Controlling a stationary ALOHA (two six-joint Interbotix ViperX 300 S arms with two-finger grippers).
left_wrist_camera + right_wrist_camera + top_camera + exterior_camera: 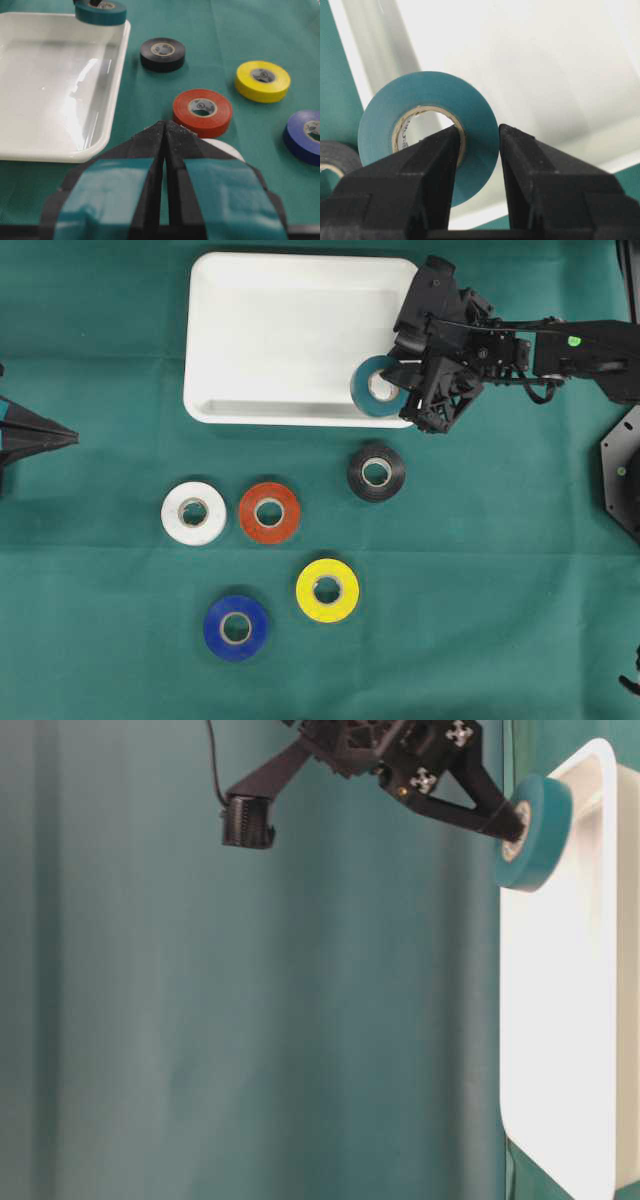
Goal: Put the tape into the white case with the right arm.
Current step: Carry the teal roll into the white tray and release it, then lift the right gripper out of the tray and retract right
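Right gripper (392, 383): I see it clenched on the teal tape (374, 386), one finger through the core, one outside.
Teal tape: held above the white case (260, 330), over its near right corner rim.
Left gripper (165, 131): fingers pressed together, grasping nothing, well apart from the case.
Desk (500, 590): I count black (376, 472), red (269, 512), white (193, 513), yellow (327, 590) and blue (236, 628) rolls lying flat.

The right arm (560, 345) reaches in from the side. Its gripper (392, 382) is squeezed tight. The left gripper (164, 131) has its fingers pressed together.
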